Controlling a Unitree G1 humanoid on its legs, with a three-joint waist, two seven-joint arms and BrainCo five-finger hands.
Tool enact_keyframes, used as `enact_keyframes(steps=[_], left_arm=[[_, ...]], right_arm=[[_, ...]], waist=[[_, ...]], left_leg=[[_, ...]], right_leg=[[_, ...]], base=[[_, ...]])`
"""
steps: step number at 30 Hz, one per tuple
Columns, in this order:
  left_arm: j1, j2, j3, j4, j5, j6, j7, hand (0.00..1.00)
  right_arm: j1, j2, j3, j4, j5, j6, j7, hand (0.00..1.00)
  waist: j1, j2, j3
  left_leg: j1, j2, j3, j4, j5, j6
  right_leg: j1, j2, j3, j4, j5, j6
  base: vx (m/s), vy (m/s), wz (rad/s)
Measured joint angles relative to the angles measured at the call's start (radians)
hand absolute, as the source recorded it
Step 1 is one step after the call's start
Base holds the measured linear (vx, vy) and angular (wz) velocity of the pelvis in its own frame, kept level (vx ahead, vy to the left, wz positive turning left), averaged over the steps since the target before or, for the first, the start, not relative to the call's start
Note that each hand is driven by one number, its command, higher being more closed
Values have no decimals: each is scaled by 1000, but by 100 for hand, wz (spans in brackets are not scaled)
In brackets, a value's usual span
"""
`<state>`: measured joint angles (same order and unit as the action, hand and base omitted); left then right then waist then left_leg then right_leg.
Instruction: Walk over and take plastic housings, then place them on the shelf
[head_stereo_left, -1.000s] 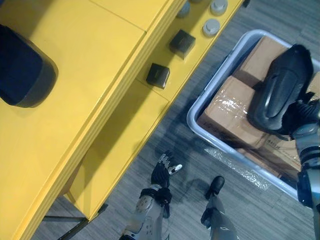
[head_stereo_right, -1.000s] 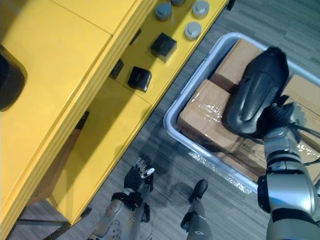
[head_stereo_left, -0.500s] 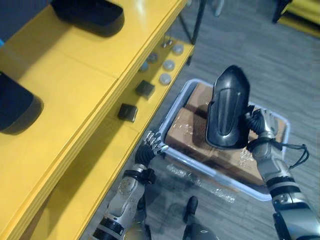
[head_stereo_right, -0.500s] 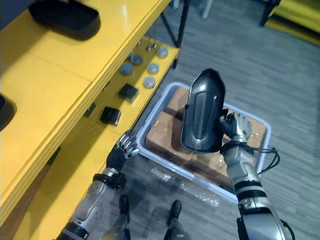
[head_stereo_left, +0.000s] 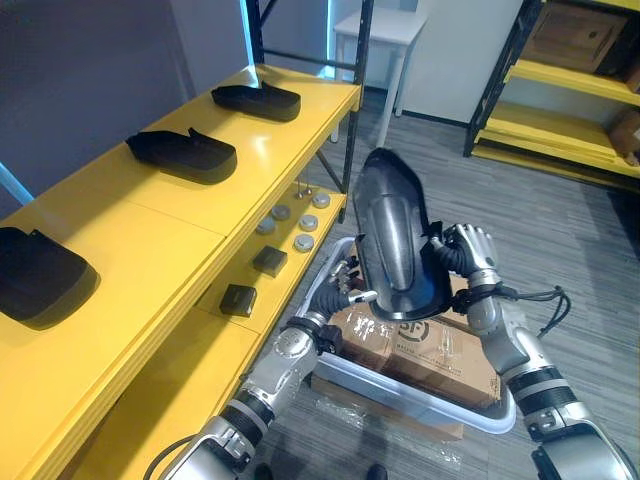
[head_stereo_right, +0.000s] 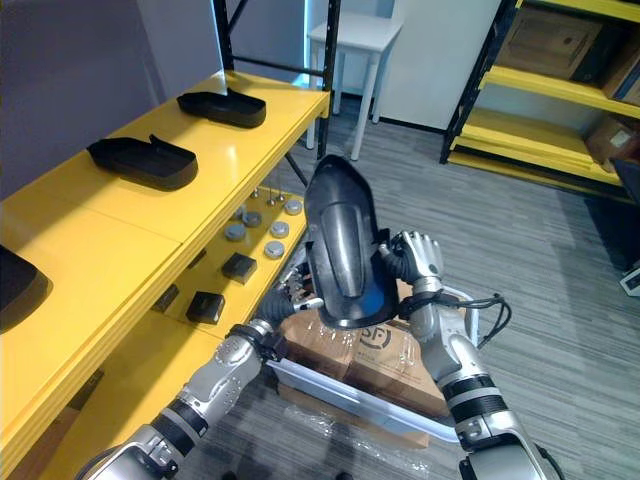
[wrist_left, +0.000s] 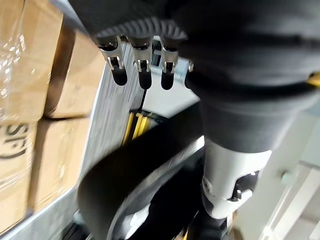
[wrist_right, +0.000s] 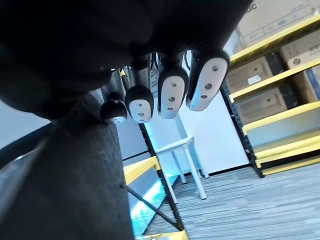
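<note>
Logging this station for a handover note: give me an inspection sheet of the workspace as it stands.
Surface: yellow top shelf, carrying three housings.
Job's things: black housing held upright above the grey bin; far housing, middle housing and near housing lie apart on the top shelf.
Clutter: black blocks and grey discs on the lower shelf.
Hands: right hand curled on the black housing's edge; left hand open, by its lower end.
Cables: a black one loops off the right wrist.
Surroundings: cardboard boxes in the grey bin; white table; yellow racks.
</note>
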<state>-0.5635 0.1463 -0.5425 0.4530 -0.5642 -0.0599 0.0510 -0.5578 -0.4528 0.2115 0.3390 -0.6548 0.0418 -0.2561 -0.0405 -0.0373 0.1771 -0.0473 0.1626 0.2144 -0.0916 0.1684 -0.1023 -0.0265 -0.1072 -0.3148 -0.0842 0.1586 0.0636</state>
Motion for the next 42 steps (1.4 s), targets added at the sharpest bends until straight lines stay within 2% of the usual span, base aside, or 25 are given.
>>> enact_keyframes(steps=[4,9,10,12,14,15,17,21,22,27,29,31,32,34,36,37,38,39,40,41,42], left_arm=[[-1,-4,-5,26,-5,12,0,0],[-1,-2,-43,39,-88,23,4,0],[-1,-2,-43,40,-115,26,10,100],[-1,-4,-42,40,-132,27,32,100],[-4,-9,-26,40,-151,24,105,100],[-4,-9,-18,40,-157,24,117,100],[-4,-19,40,40,-164,1,174,100],[-4,-21,119,40,-171,-32,241,100],[-3,-21,127,35,-179,-52,250,100],[122,-21,158,-155,-181,-80,258,100],[167,-29,164,-221,-178,-84,259,100],[189,-32,167,-268,-170,-84,267,100],[220,-35,184,-318,-146,-84,271,100],[315,-34,223,-431,-101,-85,280,100],[412,-26,257,-555,-43,-92,288,100],[464,-16,277,-626,0,-105,292,100],[491,-15,291,-674,50,-115,294,100],[497,-16,297,-690,88,-117,299,100],[508,-17,309,-713,151,-121,304,100],[508,-14,311,-716,194,-121,304,100],[509,-9,312,-717,208,-121,304,100]], right_arm=[[20,24,7,-17,-1,-2,1,100],[24,36,29,-16,-2,-1,-1,100],[27,40,34,-16,-2,-1,-2,100],[48,47,36,-34,-1,1,-10,100],[99,60,39,-102,-1,2,-24,100],[109,66,40,-115,-1,3,-27,100],[148,78,68,-177,0,2,-44,100],[204,108,110,-268,9,2,-71,100],[220,115,114,-288,21,2,-81,100],[317,150,115,-430,69,-4,-121,100],[367,158,115,-479,97,-21,-147,100],[380,158,115,-494,124,-35,-169,100],[379,162,117,-496,137,-57,-174,100],[383,191,144,-498,140,-85,-177,100],[407,235,175,-524,140,-110,-177,100],[410,268,188,-527,142,-136,-177,100],[410,296,190,-526,158,-159,-177,100],[410,308,190,-521,173,-167,-177,100],[411,320,193,-510,201,-179,-174,100],[422,326,193,-499,223,-184,-174,100],[423,331,192,-487,228,-190,-174,100]], waist=[[3,0,-18],[7,1,-44],[7,0,-44],[9,1,-47],[5,0,-49],[6,1,-51],[8,0,-54],[10,0,-58],[10,-1,-59],[17,2,-77],[15,6,-81],[8,11,-83],[14,15,-83],[34,27,-89],[70,31,-96],[88,30,-101],[100,32,-107],[107,31,-108],[112,32,-108],[104,31,-107],[100,28,-103]], left_leg=[[1,0,0,0,1,1],[2,0,-2,0,1,1],[9,0,-4,1,1,1],[15,0,-10,1,1,1],[14,-1,-24,1,1,1],[14,-1,-24,1,1,1],[15,1,-26,1,-2,-3],[35,1,-26,1,-3,-5],[38,1,-31,1,-3,-5],[27,-8,-57,1,-3,-5],[-18,-11,-90,26,-6,-1],[-84,22,46,88,-33,36],[-115,57,195,141,-53,66],[-113,88,359,175,-57,74],[-103,38,336,162,-51,81],[-94,-12,311,139,-52,81],[-93,-65,284,116,-57,85],[-87,-91,272,105,-60,90],[-76,-134,215,91,-66,103],[-55,-172,145,91,-66,141],[-39,-180,113,90,-65,156]], right_leg=[[0,0,1,-1,2,-2],[4,-1,-2,-4,6,-8],[13,0,-4,-4,7,-8],[23,-1,-9,-4,6,-8],[30,-1,-28,-6,5,-7],[30,-1,-28,-6,5,-6],[33,-1,-29,-6,5,-6],[54,-1,-31,-6,3,-5],[60,-2,-34,-7,2,-4],[68,-1,-65,-1,-7,1],[87,-11,-146,0,-15,-2],[102,-28,-257,0,-25,7],[116,-47,-323,0,-35,14],[151,-70,-393,7,-57,47],[186,-114,-452,27,-78,77],[200,-166,-495,81,-103,104],[202,-236,-546,184,-153,94],[202,-276,-564,243,-183,73],[200,-359,-570,411,-203,23],[176,-429,-490,601,-165,-44],[148,-442,-393,684,-133,-90]], base=[[-41,18,-1],[0,0,0],[-14,23,4],[-18,21,9],[-21,17,16],[-29,20,9],[-41,24,3],[-16,10,2],[-25,15,10],[-17,17,17],[-7,-2,98],[14,7,169],[72,49,154],[162,124,138],[176,157,111],[213,196,127],[252,208,140],[332,248,154],[279,225,165],[255,238,166],[216,178,166]])
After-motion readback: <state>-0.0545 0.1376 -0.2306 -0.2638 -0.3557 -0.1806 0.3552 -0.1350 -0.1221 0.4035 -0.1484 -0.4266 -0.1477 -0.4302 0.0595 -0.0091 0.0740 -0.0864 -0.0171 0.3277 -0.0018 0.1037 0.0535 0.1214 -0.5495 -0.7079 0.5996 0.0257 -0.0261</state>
